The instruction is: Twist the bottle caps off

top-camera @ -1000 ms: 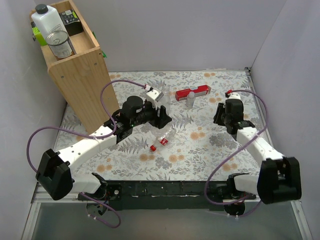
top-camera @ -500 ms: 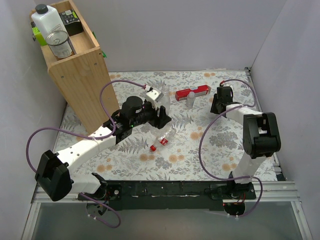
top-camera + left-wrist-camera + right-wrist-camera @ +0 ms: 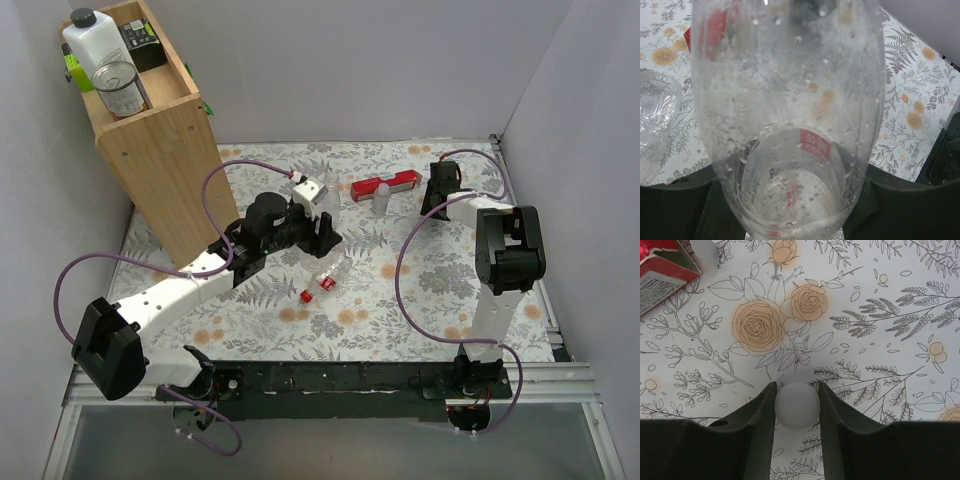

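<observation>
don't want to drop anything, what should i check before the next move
1. Grip: left end effector holds the clear bottle: ok.
2. Held bottle's cap off: cannot tell, its neck is not clear in any view.
3. Right end effector starting to open around the small whitish round piece: ok.
4. The red box lies apart from the right fingers: ok.
5. The lying bottle uncapped: cannot tell; a red cap sits at its neck end.
</observation>
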Robot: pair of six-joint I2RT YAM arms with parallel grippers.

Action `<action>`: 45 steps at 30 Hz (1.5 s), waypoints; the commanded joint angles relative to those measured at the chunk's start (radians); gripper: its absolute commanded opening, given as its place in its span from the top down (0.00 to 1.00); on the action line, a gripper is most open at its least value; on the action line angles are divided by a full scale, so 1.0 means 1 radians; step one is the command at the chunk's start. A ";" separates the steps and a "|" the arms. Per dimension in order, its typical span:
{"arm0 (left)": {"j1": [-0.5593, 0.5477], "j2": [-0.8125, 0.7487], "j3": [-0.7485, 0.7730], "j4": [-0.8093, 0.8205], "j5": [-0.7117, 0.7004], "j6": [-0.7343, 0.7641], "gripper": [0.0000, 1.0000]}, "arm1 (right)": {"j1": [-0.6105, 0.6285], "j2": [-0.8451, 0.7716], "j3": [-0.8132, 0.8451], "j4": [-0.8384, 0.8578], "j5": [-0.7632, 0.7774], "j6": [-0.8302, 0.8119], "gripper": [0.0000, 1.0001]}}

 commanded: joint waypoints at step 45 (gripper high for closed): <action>-0.017 0.072 0.041 -0.036 0.433 0.095 0.56 | 0.208 -0.842 -0.054 -0.100 -1.005 0.077 0.31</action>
